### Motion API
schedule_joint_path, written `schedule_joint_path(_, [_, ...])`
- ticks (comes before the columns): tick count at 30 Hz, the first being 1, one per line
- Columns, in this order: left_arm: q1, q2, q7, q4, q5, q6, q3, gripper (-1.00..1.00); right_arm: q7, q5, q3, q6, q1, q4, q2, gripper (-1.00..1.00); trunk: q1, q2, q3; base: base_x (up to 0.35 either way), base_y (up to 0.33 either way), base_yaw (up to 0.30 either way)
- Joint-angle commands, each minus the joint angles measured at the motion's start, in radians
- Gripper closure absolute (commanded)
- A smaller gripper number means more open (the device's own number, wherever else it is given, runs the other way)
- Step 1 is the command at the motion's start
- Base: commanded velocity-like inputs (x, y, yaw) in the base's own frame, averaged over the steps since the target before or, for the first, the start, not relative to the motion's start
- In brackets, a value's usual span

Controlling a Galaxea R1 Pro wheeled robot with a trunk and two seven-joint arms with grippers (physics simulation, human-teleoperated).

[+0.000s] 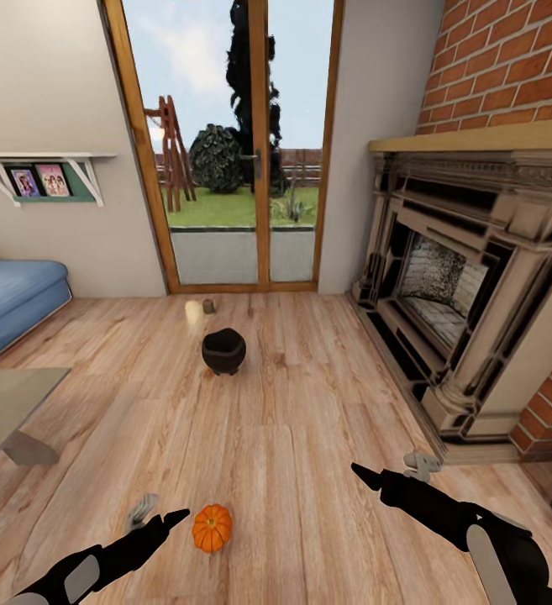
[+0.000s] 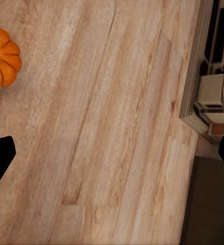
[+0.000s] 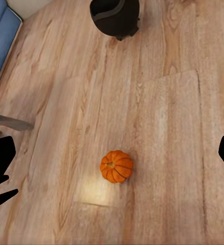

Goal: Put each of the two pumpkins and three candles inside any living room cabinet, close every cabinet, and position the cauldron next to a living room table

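Pumpkin [image 1: 212, 528] on floor just beside left gripper [image 1: 160, 514]; both grippers spread wide, empty.

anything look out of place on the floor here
Yes: a pumpkin, a black cauldron and a pale candle sit loose on the wood floor, apart from each other. Nothing looks spilled or broken.

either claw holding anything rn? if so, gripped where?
Nothing held. The left claw is open beside the pumpkin on the floor, not touching it. The right claw is open over bare floorboards.
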Motion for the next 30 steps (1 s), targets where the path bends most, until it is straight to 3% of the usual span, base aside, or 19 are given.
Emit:
schedule_joint_path(1, [0.0,0.0,-0.003,0.0,-0.001,0.01,0.008,-1.0,0.003,-0.001,-0.001,0.006,-0.001,0.0,0.0,-1.0,0.004,-0.008,-0.004,0.0,0.0,0.0])
schedule_joint_path(24, [0.0,0.0,-0.003,0.0,-0.001,0.007,0.008,-1.0,0.011,-0.008,-0.005,0.003,0.0,-0.002,0.0,-1.0,0.092,-0.169,-0.076,0.0,0.0,0.0])
schedule_joint_path(28, [0.0,0.0,-0.003,0.0,-0.001,0.007,0.008,-1.0,0.131,-0.008,-0.009,0.002,0.0,-0.003,-0.002,-1.0,0.107,-0.197,-0.089,0.0,0.0,0.0])
schedule_joint_path(30, [0.0,0.0,-0.003,0.0,-0.001,0.007,0.008,-1.0,0.209,-0.008,-0.034,0.003,0.001,-0.003,-0.002,-1.0,0.115,-0.211,-0.095,0.0,0.0,0.0])
